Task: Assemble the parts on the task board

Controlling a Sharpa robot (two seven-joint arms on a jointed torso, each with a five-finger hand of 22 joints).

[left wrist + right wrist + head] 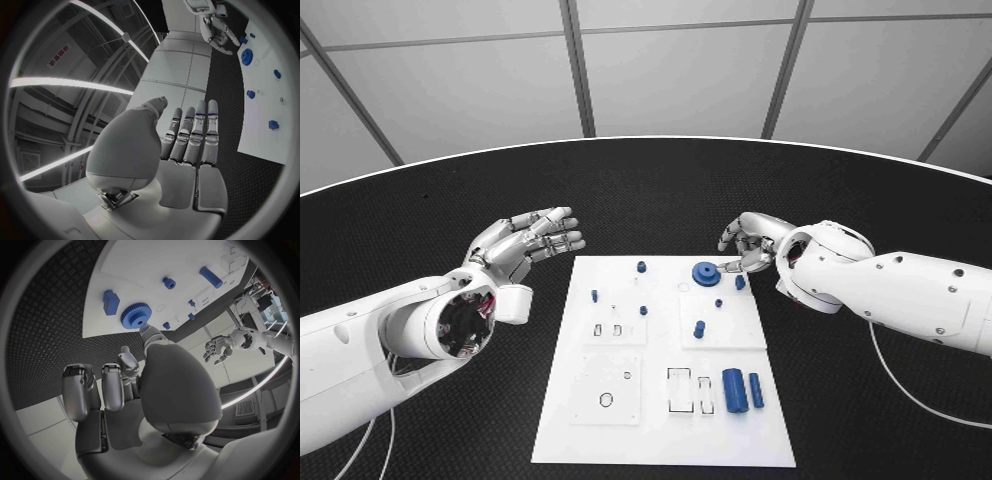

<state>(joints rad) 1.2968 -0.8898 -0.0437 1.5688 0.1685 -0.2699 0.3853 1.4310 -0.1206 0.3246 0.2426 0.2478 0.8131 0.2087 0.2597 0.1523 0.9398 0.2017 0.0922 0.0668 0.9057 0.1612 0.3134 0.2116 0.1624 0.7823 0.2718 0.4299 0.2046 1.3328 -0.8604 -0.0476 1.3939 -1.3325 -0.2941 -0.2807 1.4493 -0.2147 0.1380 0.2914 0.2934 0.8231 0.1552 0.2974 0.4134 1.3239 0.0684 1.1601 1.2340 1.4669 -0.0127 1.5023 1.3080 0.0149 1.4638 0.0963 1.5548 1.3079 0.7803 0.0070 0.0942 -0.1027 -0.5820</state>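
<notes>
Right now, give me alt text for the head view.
Right hand hovers by the blue gear at the white task board's far edge, holding nothing. Left hand is open beside the board; small blue parts lie across it.

1. A black table [459,200] with a rounded far edge is carrying the work.
2. A white task board [661,440] is lying flat at its middle, long side running toward the robot.
3. A thin pale cable [906,385] is trailing across the table's right side.

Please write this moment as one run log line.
left hand: open, beside task board | right hand: curled, near blue gear
</notes>
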